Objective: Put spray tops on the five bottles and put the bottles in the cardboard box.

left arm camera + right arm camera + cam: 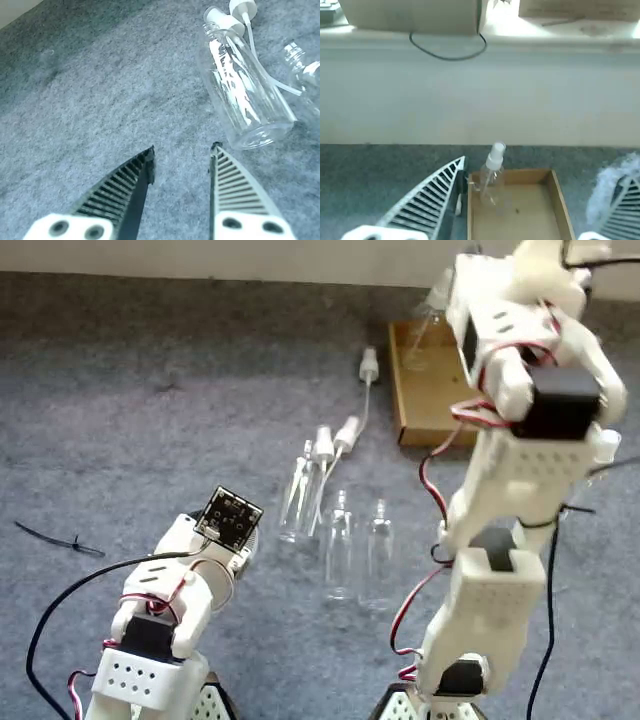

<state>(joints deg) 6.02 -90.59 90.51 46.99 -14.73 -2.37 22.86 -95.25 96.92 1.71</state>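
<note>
Overhead, the table [140, 410] was covered in a nubby grey felt. At the upper right of the high view sat the cardboard box [420, 405], a shallow brown tray with low walls. One boxed bottle [492, 182] of clear plastic stood in a corner of it, white spray head uppermost. A loose spray top [368, 364] with a thin tube lay just left of the box. Near the centre a lying bottle [245, 95], clear and uncapped, rested on its side. A second spray top [243, 7] sat beside its neck, the tube trailing across it. Two open-necked bottles, the first bare bottle [340, 545] and the other bare bottle [378, 552], lay just right of these. A black cable tie [60, 540] lay at the left edge. The right arm [510, 490] ran up the right side and hid part of the box.

The left end effector [182, 152], with ribbed fingers, gaped partway over bare felt near the lying bottle's base, holding nothing. The right end effector [540, 170] was spread wide and empty, with the box and its bottle framed between its fingers.
</note>
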